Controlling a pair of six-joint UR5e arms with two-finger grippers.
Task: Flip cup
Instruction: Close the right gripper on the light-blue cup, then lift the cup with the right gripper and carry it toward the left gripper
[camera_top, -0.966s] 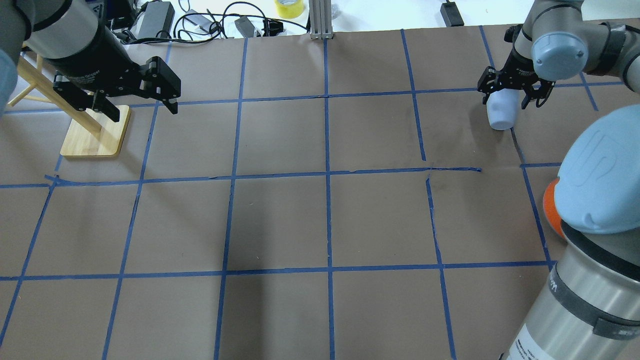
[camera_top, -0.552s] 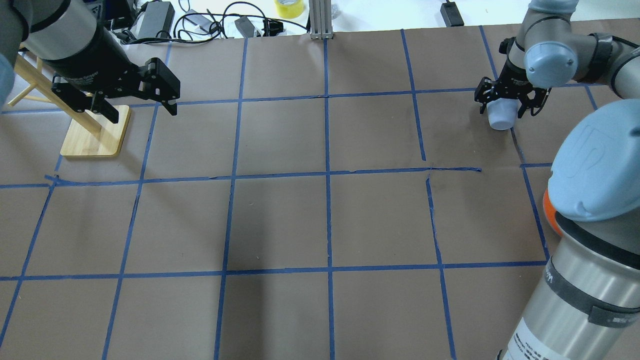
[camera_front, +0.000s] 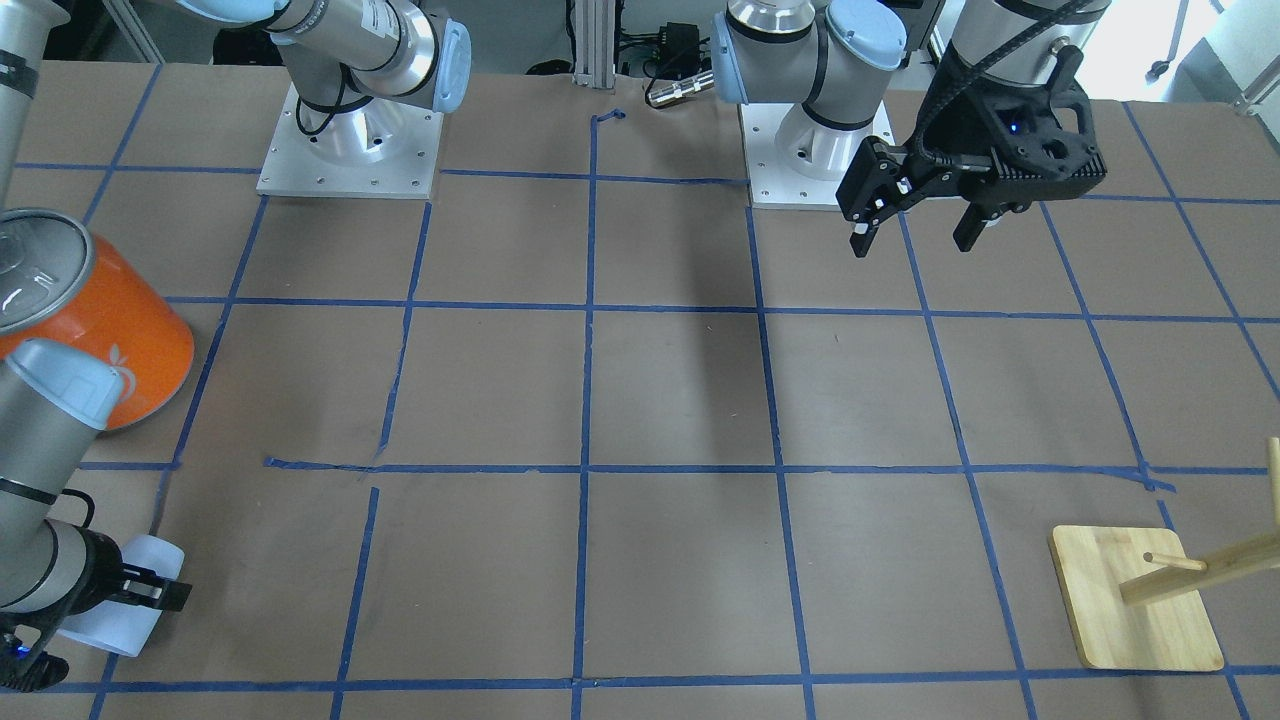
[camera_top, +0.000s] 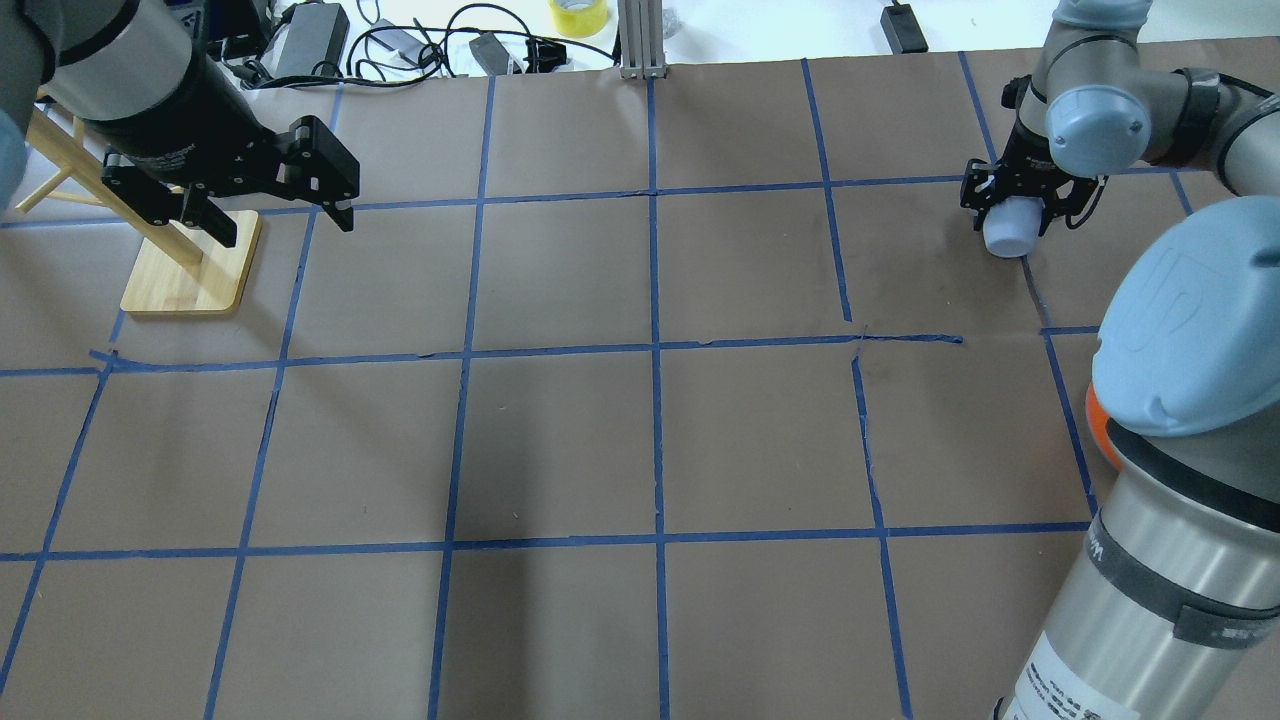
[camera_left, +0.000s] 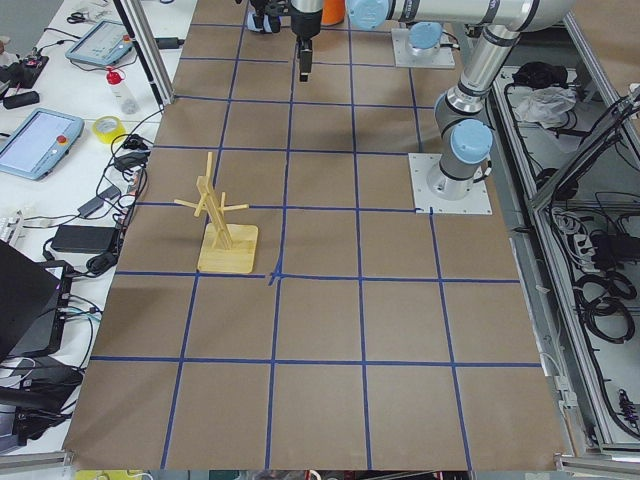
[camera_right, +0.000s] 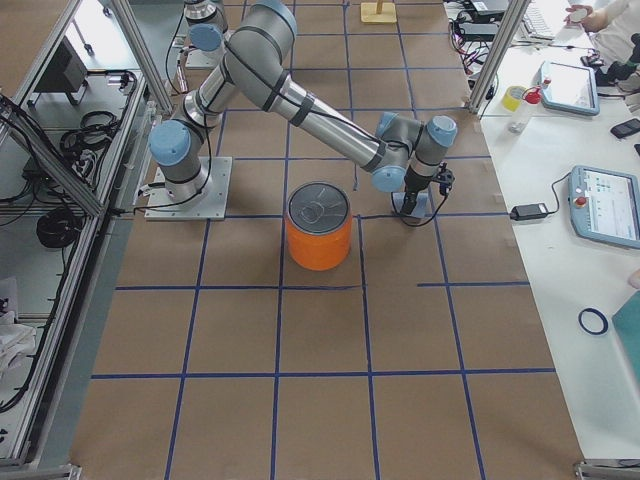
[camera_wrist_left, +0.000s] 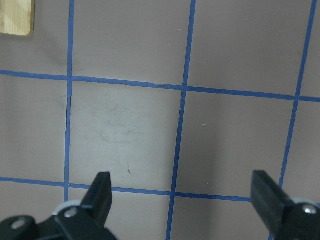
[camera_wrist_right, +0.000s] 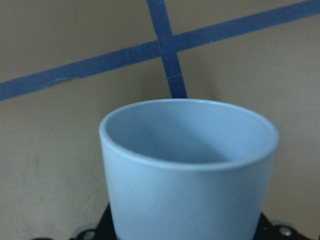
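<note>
Right gripper (camera_top: 1012, 205) pinches the cup (camera_top: 1008, 232) near its base, upper right of the overhead view. Cup tilted, open mouth facing the wrist camera; contact with table unclear. Left gripper (camera_top: 285, 224) spread wide, empty, upper left, beside wooden stand (camera_top: 190, 280).

The left claw (camera_top: 288, 224) is hanging with its jaws spread wide, pointing down. The right arm is stretching far out, elbow bent, and the right claw (camera_top: 1018, 206) is gripping the cup (camera_top: 1005, 234) from either side
</note>
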